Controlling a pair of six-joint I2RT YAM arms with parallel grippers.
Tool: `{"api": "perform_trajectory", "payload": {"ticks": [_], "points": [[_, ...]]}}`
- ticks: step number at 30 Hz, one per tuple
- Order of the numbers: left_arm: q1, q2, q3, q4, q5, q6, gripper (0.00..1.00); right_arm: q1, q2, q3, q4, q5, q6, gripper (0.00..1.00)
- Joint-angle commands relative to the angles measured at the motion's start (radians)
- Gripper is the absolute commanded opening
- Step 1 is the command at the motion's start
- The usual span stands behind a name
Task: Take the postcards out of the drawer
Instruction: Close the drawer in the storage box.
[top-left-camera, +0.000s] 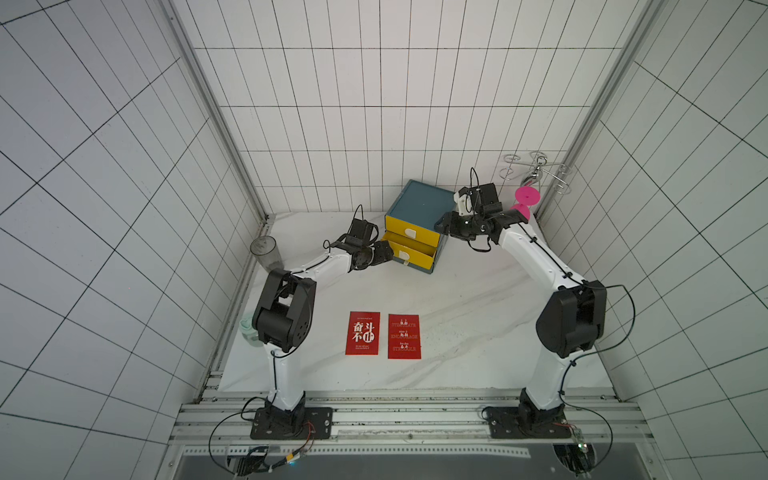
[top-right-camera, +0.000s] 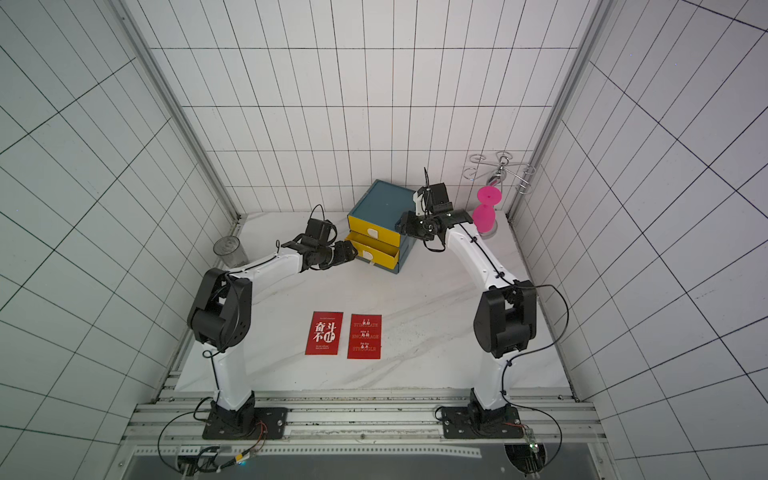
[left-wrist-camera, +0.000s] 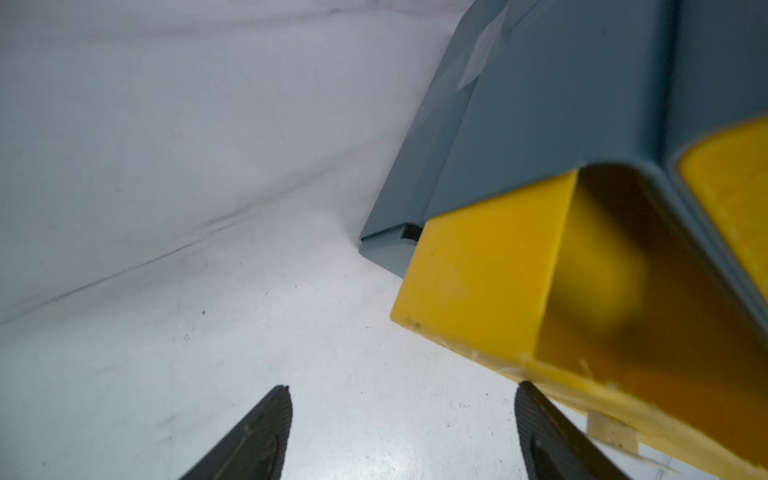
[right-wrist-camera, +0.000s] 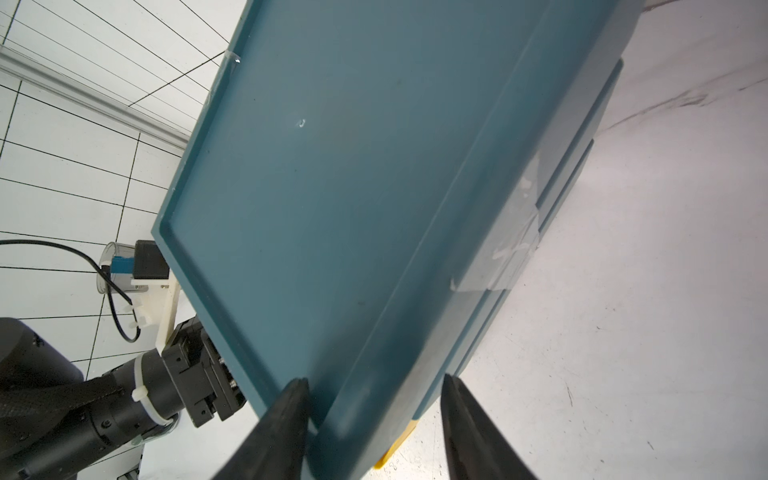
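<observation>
Two postcards (top-left-camera: 362, 333) are out on the desk (top-left-camera: 457, 316), flat, side by side with a thin gap, near the front edge between the arm bases. The big-character postcard (top-right-camera: 323, 333) reads fine. The lettered postcard (top-right-camera: 364, 336) has print too faint for us to read fully. We see only these two.

The teal cabinet (top-left-camera: 419, 199) sits at the back. Its upper drawer (top-left-camera: 411, 232) is shut and its lower drawer (top-left-camera: 409, 253) is pulled partway out. In the left wrist view the lower drawer's inside (left-wrist-camera: 602, 266) is a yellow blur, and we cannot tell what lies in it. In both top views much of it is cut off by the cabinet body above.

The left pincer (left-wrist-camera: 403, 388) is spread with only bare desk between its fingers. One finger (left-wrist-camera: 540, 428) is right beside the drawer's front corner, and we cannot tell if it touches.

The right pincer (right-wrist-camera: 372, 378) is part open astride the cabinet's top rim at a front corner, one finger on the top face and one on the side wall. Its fingertips are hidden in the top views.

A grey cup (top-left-camera: 266, 251) stands at the back on the left arm's side. A pink goblet (top-right-camera: 487, 212) is partly hidden by the right arm in a top view. A pale green thing (top-left-camera: 248, 330) is mostly hidden behind the left elbow.
</observation>
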Motion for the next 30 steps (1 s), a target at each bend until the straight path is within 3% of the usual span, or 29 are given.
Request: {"api": "perform_trajectory", "payload": {"ticks": [1,9,19,30], "points": [[0.017,0.025,0.026,0.104,0.052,0.014,0.83,-0.023,0.054,0.009,-0.094,0.034,-0.003,0.53],[0.041,0.069,0.045,0.201,0.119,0.041,0.84,-0.043,0.065,0.019,-0.094,0.016,0.001,0.53],[0.043,0.107,0.013,0.399,0.232,-0.038,0.86,-0.052,0.080,0.031,-0.085,-0.012,0.017,0.53],[0.045,0.105,-0.024,0.505,0.331,0.001,0.85,-0.059,0.081,0.023,-0.082,-0.036,0.009,0.53]]}}
